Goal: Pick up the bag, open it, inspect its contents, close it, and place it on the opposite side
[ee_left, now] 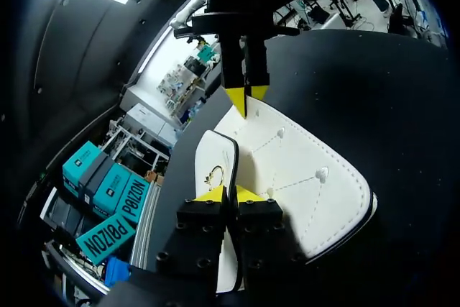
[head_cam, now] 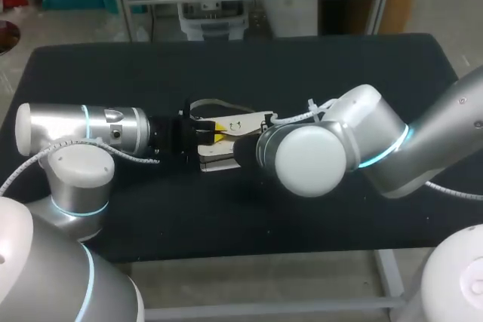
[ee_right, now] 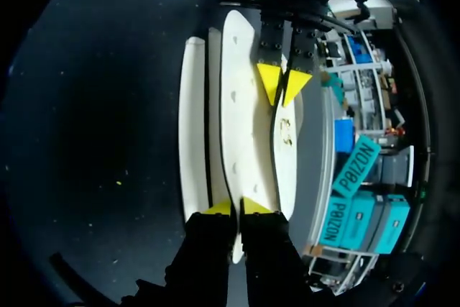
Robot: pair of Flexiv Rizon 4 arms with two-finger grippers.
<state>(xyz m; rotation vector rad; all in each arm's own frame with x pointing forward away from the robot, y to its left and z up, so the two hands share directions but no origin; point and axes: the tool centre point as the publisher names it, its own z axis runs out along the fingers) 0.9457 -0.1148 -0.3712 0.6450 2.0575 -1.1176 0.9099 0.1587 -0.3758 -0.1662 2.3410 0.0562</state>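
Observation:
A white bag (head_cam: 230,124) with stitched seams and small studs rests between my two grippers on the middle of the black table. My left gripper (head_cam: 214,136) (ee_left: 228,193) is shut on the black-trimmed edge of the bag's flap (ee_left: 215,156), by a small gold clasp (ee_left: 213,175). My right gripper (ee_right: 236,206) is shut on the opposite edge of the bag (ee_right: 241,127); in the head view my right wrist hides it. Each wrist view shows the other gripper pinching the far end: the right gripper (ee_left: 246,98) and the left gripper (ee_right: 282,88). A thin strap (head_cam: 205,103) loops behind the bag.
The black table (head_cam: 113,73) stretches wide on both sides of the bag, with its front edge (head_cam: 249,250) near me. My right arm's thick wrist (head_cam: 313,160) sits just right of the bag and covers part of it.

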